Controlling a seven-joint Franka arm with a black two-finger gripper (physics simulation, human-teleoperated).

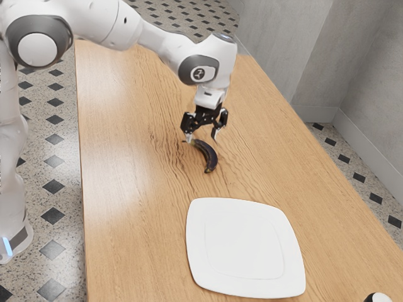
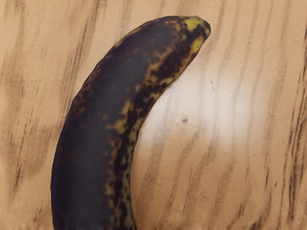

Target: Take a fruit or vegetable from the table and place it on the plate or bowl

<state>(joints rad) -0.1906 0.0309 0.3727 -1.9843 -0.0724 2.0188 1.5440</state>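
Simulated room: wooden table [image 1: 135,220], tiled floor [image 1: 44,189]

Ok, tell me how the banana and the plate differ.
Colour: the banana is dark brown-black with yellow patches, and the plate is plain white.
Shape: the banana is narrow and curved, and the plate is a broad, flat, rounded square.
Place: the banana lies just under the open hand, and the plate lies apart from it, nearer the exterior camera.
Both rest flat on the wooden table.
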